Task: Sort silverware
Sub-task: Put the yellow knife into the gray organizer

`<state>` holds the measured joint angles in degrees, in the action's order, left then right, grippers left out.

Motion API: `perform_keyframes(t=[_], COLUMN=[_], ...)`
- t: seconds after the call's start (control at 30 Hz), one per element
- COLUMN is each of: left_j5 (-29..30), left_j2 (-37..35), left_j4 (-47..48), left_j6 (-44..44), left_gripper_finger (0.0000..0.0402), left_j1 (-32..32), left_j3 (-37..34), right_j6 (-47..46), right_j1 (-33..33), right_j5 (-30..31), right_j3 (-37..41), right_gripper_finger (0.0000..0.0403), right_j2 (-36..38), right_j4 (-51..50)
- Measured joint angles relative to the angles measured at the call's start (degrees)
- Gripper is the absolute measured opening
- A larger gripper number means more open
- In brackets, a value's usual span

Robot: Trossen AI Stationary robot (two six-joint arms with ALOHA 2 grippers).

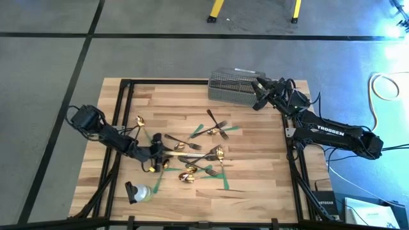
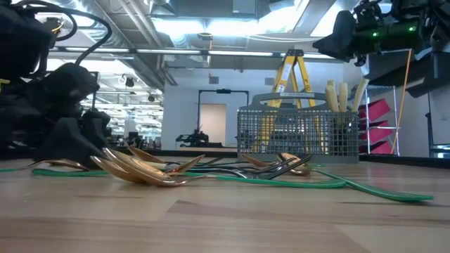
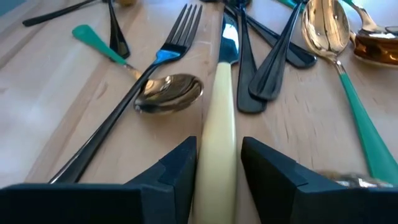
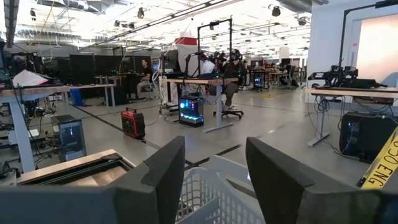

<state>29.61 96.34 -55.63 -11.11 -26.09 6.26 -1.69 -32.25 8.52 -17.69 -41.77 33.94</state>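
One readable word, "TROSSEN", marks the right arm (image 1: 332,132); left end effector (image 3: 217,163) grips a knife (image 3: 219,130).

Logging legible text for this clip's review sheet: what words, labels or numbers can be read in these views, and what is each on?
"TROSSEN": white letters on the right arm, high view.
"ENG": black letters, cut off, on a yellow strip, right wrist view.
A label on the box by the table's right edge is too small to read.
Nothing readable on the silverware or the basket.
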Motion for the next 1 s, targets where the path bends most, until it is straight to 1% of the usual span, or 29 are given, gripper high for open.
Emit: perform_keyframes(t=[0.17, 0.3, 0.37, 0.53, 0.67, 0.8, 1.0], left_j5=[1.11, 1.0, 1.02, 0.95, 1.02, 1.11, 0.6], left_j2=[3.64, 5.72, 6.29, 6.33, 6.38, 6.48, 6.82], left_j4=[-3.97, -4.98, -5.3, -5.21, -5.21, -5.63, -11.13], left_j6=[0.58, -1.83, -2.02, -1.99, -2.13, -2.98, -0.18], left_gripper_finger=[0.0118, 0.0116, 0.0105, 0.006, 0.006, 0.006, 0.006], left_j1=[0.16, 0.9, 0.92, 0.93, 0.96, 0.96, 0.96], left_j3=[0.61, 0.66, 0.71, 0.71, 0.71, 0.63, 0.38], right_j6=[0.0, 0.0, 0.0, -0.7, -0.92, -3.04, -5.94], right_j1=[0.0, 0.0, 0.01, 0.0, 0.0, 0.0, 0.0], right_j5=[0.01, 0.01, 0.01, 0.01, -0.02, -0.04, -0.74], right_j3=[0.0, 0.0, 0.0, 0.0, 0.0, 0.0, 0.0], right_gripper_finger=[0.0154, 0.0154, 0.0154, 0.0154, 0.0154, 0.0154, 0.0154], right_j2=[-0.01, -0.01, 0.0, -0.01, 0.01, 0.0, -0.01], right_j4=[-0.65, -1.16, -1.2, -1.17, -1.17, -1.15, -0.78])
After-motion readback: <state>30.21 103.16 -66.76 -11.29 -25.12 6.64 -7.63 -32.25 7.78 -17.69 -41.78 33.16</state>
